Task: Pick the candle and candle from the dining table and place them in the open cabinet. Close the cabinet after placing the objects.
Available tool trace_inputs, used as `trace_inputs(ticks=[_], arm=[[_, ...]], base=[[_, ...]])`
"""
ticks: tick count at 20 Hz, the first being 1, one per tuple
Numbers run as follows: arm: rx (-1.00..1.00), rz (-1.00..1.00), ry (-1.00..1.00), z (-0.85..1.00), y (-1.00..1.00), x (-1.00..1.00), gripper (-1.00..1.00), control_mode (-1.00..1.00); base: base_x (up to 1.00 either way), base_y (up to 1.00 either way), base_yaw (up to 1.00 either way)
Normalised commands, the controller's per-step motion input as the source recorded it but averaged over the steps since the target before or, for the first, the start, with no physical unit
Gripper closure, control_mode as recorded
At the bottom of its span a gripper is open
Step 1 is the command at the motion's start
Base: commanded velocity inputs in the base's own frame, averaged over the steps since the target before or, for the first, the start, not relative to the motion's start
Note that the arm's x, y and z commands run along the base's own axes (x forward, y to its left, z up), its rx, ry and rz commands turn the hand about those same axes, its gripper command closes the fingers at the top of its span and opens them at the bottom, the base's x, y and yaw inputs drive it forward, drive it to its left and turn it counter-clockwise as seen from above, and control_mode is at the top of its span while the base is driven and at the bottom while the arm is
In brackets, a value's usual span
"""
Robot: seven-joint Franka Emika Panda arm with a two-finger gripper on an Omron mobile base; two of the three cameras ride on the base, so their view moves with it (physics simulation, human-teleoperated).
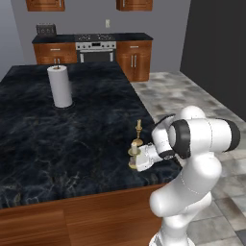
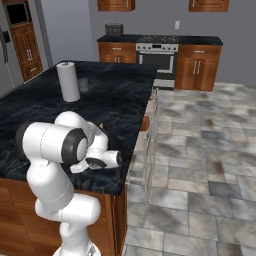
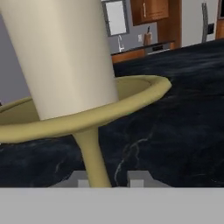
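On the dining table point(image 1: 57, 144), close to its right front corner, stands the short thick cream candle point(image 1: 134, 148) on a wide brass dish. The thin taper candle point(image 1: 139, 126) stands just behind it. My gripper point(image 1: 135, 162) reaches in low from the right, level with the short candle's holder. In the hand view that candle point(image 3: 65, 57) looms close. Its brass stem point(image 3: 94, 157) runs down between the fingertips of my gripper point(image 3: 109, 179). The stem overlaps the left fingertip point(image 3: 78, 179), and a narrow gap shows beside the right one. The candle's dish looks level. Which cabinet is the open one I cannot tell.
A tall white paper-towel roll point(image 1: 60, 86) stands on the far left part of the table. Beyond it are a black-topped counter with a stove point(image 1: 96, 45) and the lower edges of wall cabinets point(image 1: 45, 5). Tiled floor point(image 2: 200, 150) lies to the table's right.
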Motion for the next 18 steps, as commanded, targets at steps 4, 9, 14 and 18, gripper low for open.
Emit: trace_inputs(ticks=[4,9,14,18], arm=[[0.13,0.0,-0.09,0.08,-0.02,-0.19,1.0,-1.0],[0.14,-0.03,-0.08,0.68,-0.19,-0.67,1.0,-1.0],[0.08,-0.01,-0.01,0.99,-0.19,-0.73,1.0,-1.0],[0.05,0.0,0.02,1.0,-0.13,-0.59,1.0,-1.0]], base=[[0.0,0.0,0.0],[0.0,0.0,0.0],[0.0,0.0,0.0],[0.0,0.0,0.0]])
